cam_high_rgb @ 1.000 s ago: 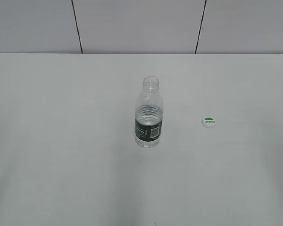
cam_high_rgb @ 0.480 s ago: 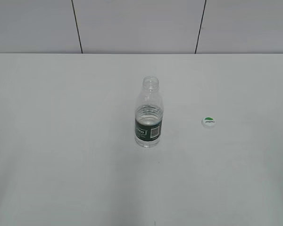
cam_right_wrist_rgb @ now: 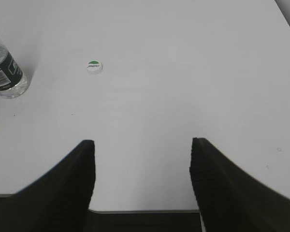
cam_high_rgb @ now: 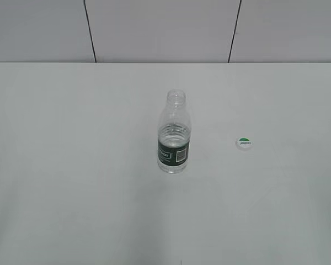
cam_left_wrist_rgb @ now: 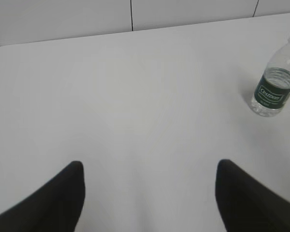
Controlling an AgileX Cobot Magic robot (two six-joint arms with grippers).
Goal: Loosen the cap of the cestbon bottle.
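Note:
The cestbon bottle (cam_high_rgb: 174, 135) stands upright in the middle of the white table, its neck open with no cap on it. It also shows in the left wrist view (cam_left_wrist_rgb: 275, 87) and at the left edge of the right wrist view (cam_right_wrist_rgb: 5, 72). The cap (cam_high_rgb: 244, 143), white with a green top half, lies flat on the table to the right of the bottle; it also shows in the right wrist view (cam_right_wrist_rgb: 94, 66). My left gripper (cam_left_wrist_rgb: 150, 166) is open and empty, far from the bottle. My right gripper (cam_right_wrist_rgb: 142, 142) is open and empty over the table's near edge. Neither gripper shows in the exterior view.
The white table (cam_high_rgb: 71, 165) ends at a grey panelled wall (cam_high_rgb: 154, 27) at the back. Its near edge (cam_right_wrist_rgb: 145, 211) shows between my right fingers.

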